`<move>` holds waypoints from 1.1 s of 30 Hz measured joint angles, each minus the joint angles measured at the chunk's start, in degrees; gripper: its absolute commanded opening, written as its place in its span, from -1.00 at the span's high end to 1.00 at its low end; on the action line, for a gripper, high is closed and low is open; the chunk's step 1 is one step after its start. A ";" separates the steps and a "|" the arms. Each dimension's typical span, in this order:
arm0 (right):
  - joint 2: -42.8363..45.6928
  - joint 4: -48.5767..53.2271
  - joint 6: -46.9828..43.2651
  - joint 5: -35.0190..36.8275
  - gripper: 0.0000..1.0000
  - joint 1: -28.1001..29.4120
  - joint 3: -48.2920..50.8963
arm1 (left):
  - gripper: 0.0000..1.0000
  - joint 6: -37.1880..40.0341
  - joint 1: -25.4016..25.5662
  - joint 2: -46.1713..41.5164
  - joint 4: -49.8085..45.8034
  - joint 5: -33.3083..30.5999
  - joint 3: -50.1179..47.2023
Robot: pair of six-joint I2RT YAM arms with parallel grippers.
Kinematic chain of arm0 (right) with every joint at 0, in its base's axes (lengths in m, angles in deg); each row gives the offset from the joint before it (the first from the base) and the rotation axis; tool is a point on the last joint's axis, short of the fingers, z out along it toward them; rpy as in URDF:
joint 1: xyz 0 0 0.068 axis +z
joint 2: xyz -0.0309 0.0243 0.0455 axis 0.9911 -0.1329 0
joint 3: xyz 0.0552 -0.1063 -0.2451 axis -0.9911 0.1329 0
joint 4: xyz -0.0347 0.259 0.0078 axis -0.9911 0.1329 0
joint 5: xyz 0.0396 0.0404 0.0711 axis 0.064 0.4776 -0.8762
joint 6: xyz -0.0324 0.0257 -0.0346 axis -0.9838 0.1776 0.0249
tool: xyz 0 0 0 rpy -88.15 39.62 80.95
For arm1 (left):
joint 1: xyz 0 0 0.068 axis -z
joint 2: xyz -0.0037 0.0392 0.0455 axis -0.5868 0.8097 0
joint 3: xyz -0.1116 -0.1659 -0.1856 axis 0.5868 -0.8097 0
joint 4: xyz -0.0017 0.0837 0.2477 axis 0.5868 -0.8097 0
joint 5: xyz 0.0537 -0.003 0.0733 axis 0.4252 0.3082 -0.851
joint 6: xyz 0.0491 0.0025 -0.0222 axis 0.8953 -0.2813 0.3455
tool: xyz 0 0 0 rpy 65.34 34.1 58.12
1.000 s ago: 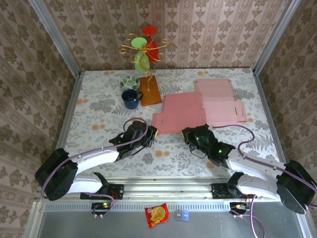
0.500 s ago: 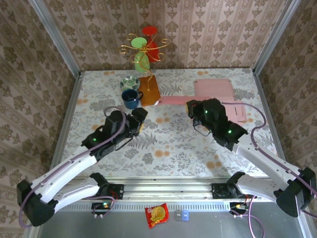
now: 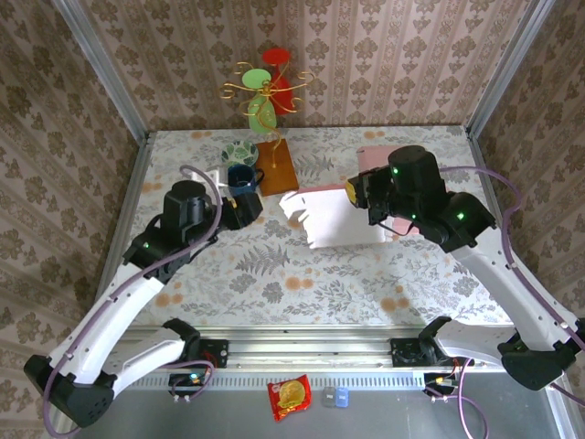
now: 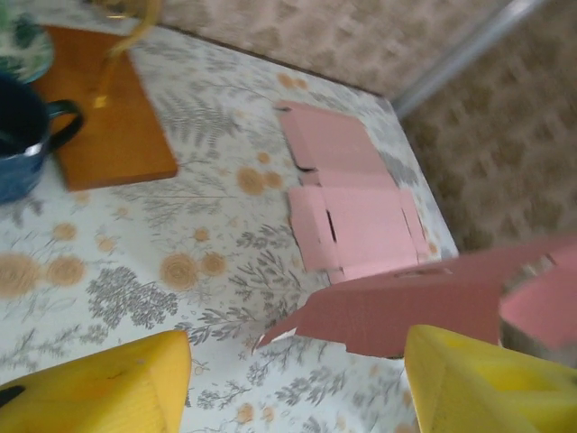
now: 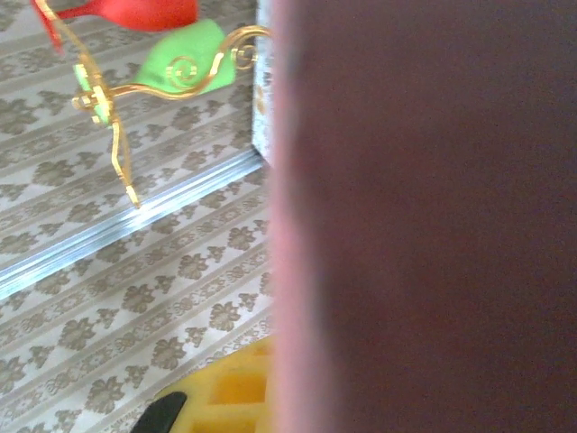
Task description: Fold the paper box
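My right gripper [image 3: 359, 197] is shut on the edge of a flat pink paper box blank [image 3: 334, 221] and holds it above the table, tilted, white underside up. In the right wrist view the blank [image 5: 424, 225] looms close and blurred beside a yellow finger [image 5: 225, 397]. The left wrist view shows it as a dark pink sheet [image 4: 397, 311] hanging in the air. My left gripper [image 3: 245, 207] is off to the blank's left by the mug, open, yellow fingers [image 4: 117, 383] wide apart around nothing. A second pink blank [image 4: 356, 216] lies flat on the table, partly under the right arm.
A blue mug [image 3: 240, 179], a wooden board [image 3: 277, 167] and a patterned bowl [image 3: 239, 149] stand at the back left. Behind them is a gold stand with green and red discs [image 3: 266, 88]. Metal posts and papered walls enclose the table [image 3: 302, 274]. A snack packet [image 3: 289, 395] lies below the rail.
Both arms rose from the near edge and moved back. The right gripper lifted the blank off the table and turned its white side up; the left gripper swung left toward the mug.
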 measured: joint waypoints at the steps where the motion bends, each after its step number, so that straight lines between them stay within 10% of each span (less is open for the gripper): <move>1: -0.37 0.70 0.39 -0.81 1.00 -0.76 0.07 | -0.37 2.95 0.04 -1.09 1.05 1.62 -1.84; 9: -5.01 1.25 1.18 -6.80 1.00 -5.03 0.57 | -0.40 22.69 7.06 -0.31 5.86 6.60 -9.77; 21: -5.35 0.00 2.51 -10.03 1.00 -5.62 3.17 | -0.29 31.95 8.15 14.12 17.44 -1.95 -9.46; 28: -6.01 -2.32 3.61 -11.13 1.00 -5.73 5.84 | 0.91 33.00 7.58 17.27 21.38 -2.71 -8.94; 33: -6.95 -8.79 3.50 -12.44 0.85 -6.99 8.87 | 1.00 32.57 7.45 17.38 20.72 -3.19 -8.94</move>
